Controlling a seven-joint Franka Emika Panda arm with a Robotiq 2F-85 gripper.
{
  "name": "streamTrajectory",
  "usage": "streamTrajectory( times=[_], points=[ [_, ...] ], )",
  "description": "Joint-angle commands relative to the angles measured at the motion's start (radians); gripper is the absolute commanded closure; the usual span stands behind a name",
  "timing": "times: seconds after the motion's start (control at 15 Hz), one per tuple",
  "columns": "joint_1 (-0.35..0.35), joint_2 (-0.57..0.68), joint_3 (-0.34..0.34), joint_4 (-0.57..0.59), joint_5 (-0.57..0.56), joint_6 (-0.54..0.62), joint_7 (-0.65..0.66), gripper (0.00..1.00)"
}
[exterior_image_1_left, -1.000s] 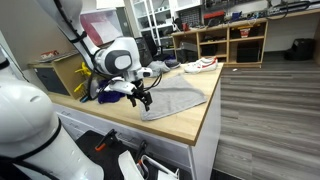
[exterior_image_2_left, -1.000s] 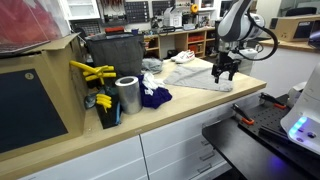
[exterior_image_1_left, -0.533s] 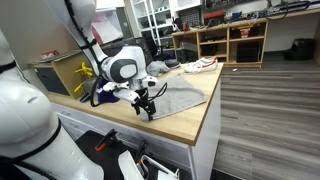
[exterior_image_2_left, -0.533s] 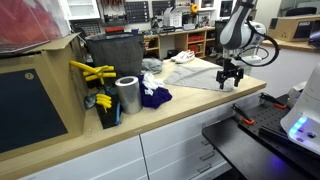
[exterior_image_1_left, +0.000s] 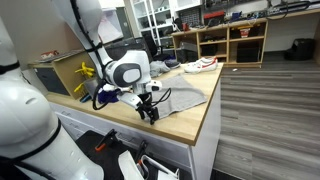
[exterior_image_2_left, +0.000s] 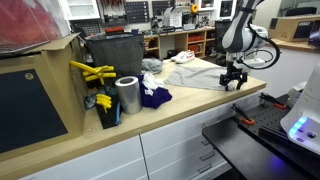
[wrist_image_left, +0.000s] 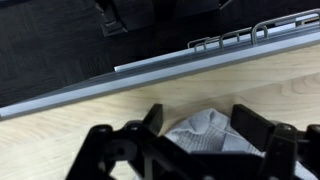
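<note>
A grey cloth (exterior_image_1_left: 178, 96) (exterior_image_2_left: 200, 72) lies spread on the wooden tabletop (exterior_image_1_left: 192, 124) (exterior_image_2_left: 150, 125). My gripper (exterior_image_1_left: 149, 112) (exterior_image_2_left: 234, 82) points down onto the cloth's corner, close to the table's front edge. In the wrist view the gripper (wrist_image_left: 200, 130) stands astride that corner: the black fingers (wrist_image_left: 251, 124) are well apart, and a bunched fold of the cloth (wrist_image_left: 205, 135) fills the space between them. The fold lies against the right finger; I cannot tell whether it touches the left one. The cloth rests on the tabletop (wrist_image_left: 70, 135), not lifted.
A silver can (exterior_image_2_left: 127, 96), a blue rag (exterior_image_2_left: 153, 97), yellow-handled tools (exterior_image_2_left: 92, 72) and a dark bin (exterior_image_2_left: 112, 52) stand at the table's other end. A pair of white sneakers (exterior_image_1_left: 200, 65) lies at the back. The table's plain wooden edge (wrist_image_left: 190, 58) drops to a dark floor.
My gripper has moved along the cloth toward the table's front corner and come down onto the cloth's corner. Its fingers have drawn somewhat closer together.
</note>
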Motion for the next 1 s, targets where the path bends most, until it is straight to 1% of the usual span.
streamTrajectory(
  times=[0.0,0.07,0.13,0.2,0.27,0.4,0.47,0.6,0.93],
  points=[
    [-0.003,-0.001,0.011,0.002,-0.001,0.032,0.025,0.55],
    [-0.003,-0.007,0.013,0.003,0.0,0.031,0.023,0.62],
    [-0.002,-0.024,0.018,-0.011,0.002,0.034,0.02,0.71],
    [-0.002,-0.037,0.023,-0.018,0.006,0.035,0.017,0.77],
    [-0.001,-0.047,0.031,-0.017,0.01,0.03,0.013,0.86],
    [0.002,-0.079,0.046,-0.014,0.016,0.017,0.002,0.98],
    [0.005,-0.098,0.053,-0.014,0.016,0.009,0.0,1.0],
    [0.015,-0.147,0.063,-0.015,0.004,-0.014,0.004,0.96],
    [0.041,-0.31,0.082,-0.015,-0.022,-0.107,-0.017,0.96]
  ],
)
